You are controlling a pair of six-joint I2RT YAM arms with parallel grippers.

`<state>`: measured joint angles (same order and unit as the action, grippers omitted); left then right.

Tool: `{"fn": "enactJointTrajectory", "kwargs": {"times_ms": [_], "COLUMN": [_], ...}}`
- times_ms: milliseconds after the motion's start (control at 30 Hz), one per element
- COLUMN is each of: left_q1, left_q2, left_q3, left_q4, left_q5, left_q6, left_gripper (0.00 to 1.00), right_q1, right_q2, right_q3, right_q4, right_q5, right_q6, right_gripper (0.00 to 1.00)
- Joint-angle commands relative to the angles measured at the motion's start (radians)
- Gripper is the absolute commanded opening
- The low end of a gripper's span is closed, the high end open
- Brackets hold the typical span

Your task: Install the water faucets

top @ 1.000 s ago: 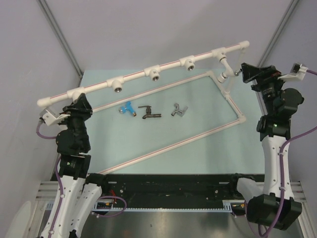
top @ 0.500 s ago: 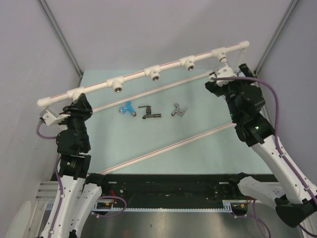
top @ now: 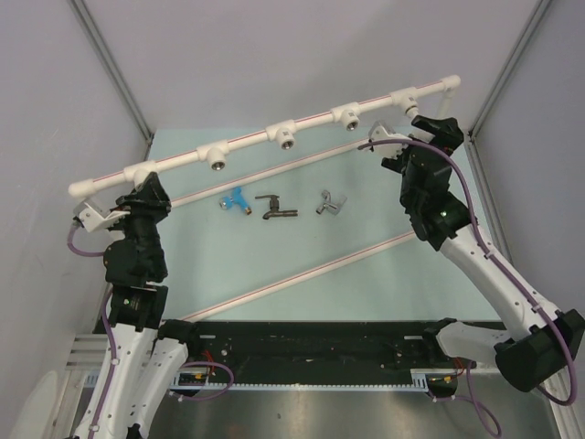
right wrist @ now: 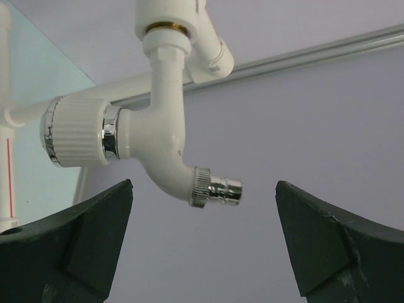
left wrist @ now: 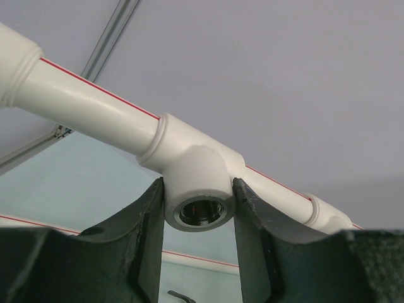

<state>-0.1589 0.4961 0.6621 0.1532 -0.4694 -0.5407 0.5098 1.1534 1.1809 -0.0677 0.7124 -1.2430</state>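
Observation:
My left gripper [left wrist: 199, 211] is shut on the leftmost white tee fitting [left wrist: 197, 183] of the pipe rail, its fingers [left wrist: 148, 221] pressed on both sides of the empty threaded socket; in the top view the left gripper [top: 146, 181] sits at the rail's left end. A white faucet [right wrist: 158, 148] hangs screwed into the rightmost tee [right wrist: 167, 12]. My right gripper [right wrist: 203, 186] stands open around its metal nozzle without touching it. In the top view, the right gripper [top: 431, 126] is just below that tee. Blue [top: 236, 201], dark [top: 275, 208] and silver faucets [top: 330, 203] lie loose on the mat.
The white pipe rail [top: 251, 139] runs from lower left to upper right, with three more open tee sockets [top: 284, 135] between my grippers. A lower pipe loop [top: 302, 265] lies across the green mat [top: 366, 283]. Grey walls and a metal post [top: 507, 64] close in behind.
The right arm has swung in from the far right and now sits under the rightmost tee, still open. The left arm has not moved and keeps its hold.

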Motion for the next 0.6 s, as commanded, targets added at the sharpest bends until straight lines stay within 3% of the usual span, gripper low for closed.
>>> {"fn": "enactJointTrajectory", "kwargs": {"times_ms": [0,233,333,567], "left_q1": [-0.019,-0.019,-0.021,-0.019], "left_q2": [-0.002,-0.002,-0.001,0.001], "left_q3": [-0.018,-0.016,-0.016,-0.016], "left_q4": [-0.034,-0.037,-0.035,-0.037], "left_q5": [0.058,0.057,0.057,0.06], "left_q6": [0.035,0.036,0.035,0.033], "left_gripper": [0.0,0.0,0.0,0.0], "right_q1": [-0.053,-0.097,-0.111,-0.204], "right_q2": [0.051,0.101,0.091,0.02], "right_q3": [-0.032,-0.037,-0.037,-0.037], "right_q4": [0.14,0.249,0.247,0.163], "right_q5": [0.035,-0.047,-0.119,-0.446], "right_q6": [-0.113,-0.017,0.091,0.488], "right_gripper": [1.0,0.93,0.81,0.28]}}
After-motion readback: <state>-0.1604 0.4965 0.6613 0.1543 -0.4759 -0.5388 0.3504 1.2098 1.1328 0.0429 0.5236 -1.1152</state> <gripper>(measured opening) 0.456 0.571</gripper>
